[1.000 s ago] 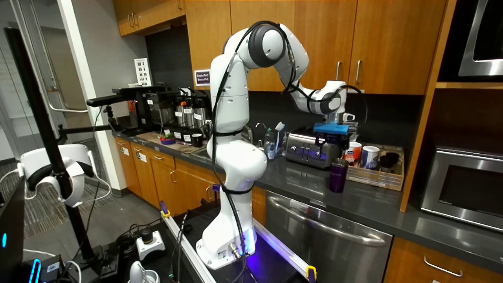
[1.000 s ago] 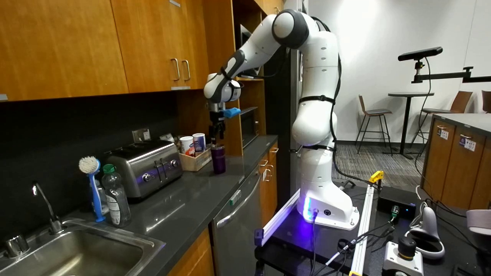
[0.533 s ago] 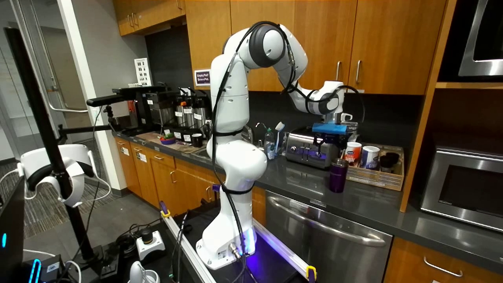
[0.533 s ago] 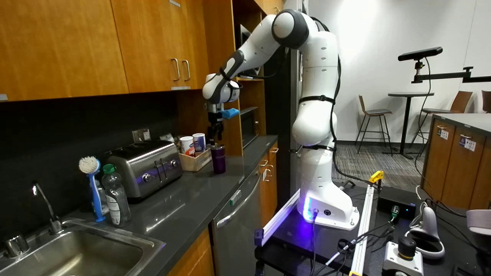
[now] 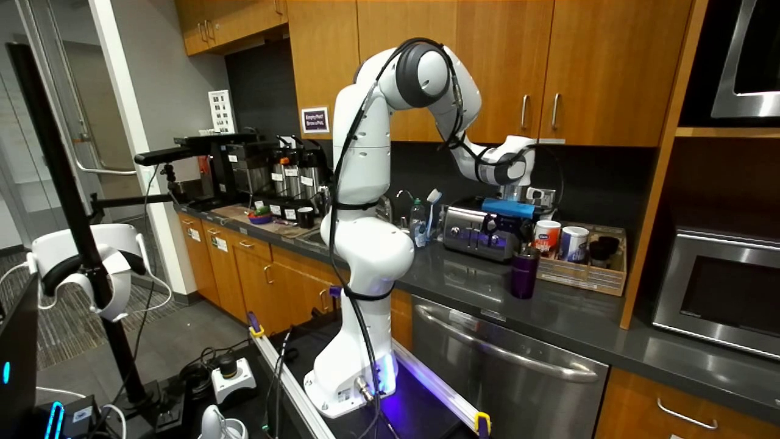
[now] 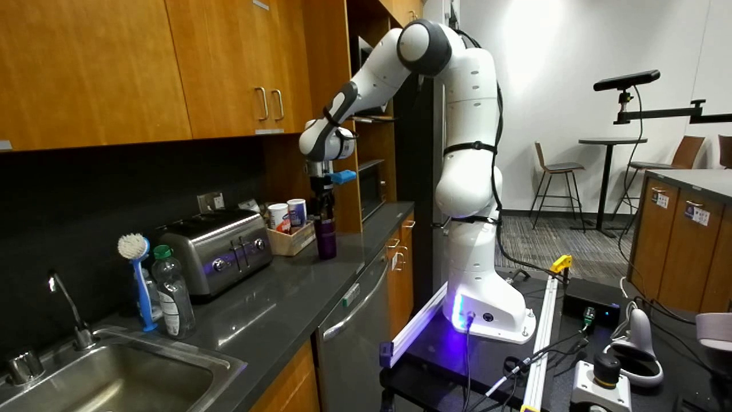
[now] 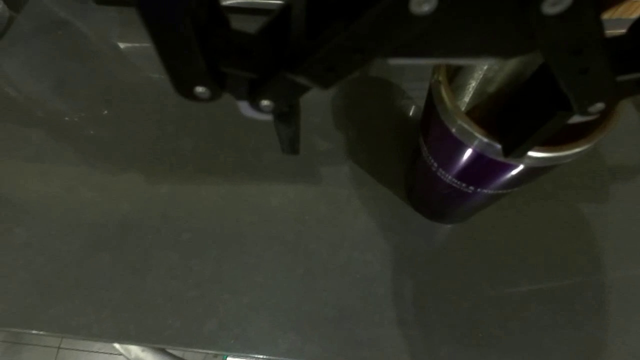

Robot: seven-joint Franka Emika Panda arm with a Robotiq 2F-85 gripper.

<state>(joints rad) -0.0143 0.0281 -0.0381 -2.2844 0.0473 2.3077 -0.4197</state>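
Purple and metal-rimmed, the tumbler (image 7: 472,170) stands at three o'clock in the wrist view, its weight on the surface (image 7: 240,255). The pincer (image 7: 401,150) hangs spread, one finger (image 7: 535,122) over or inside the mouth, apparently to straddle its wall.

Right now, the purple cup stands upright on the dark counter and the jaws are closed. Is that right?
Not quite: the jaws are open, spread wide apart, as the wrist view shows. The purple cup does stand upright on the dark counter.
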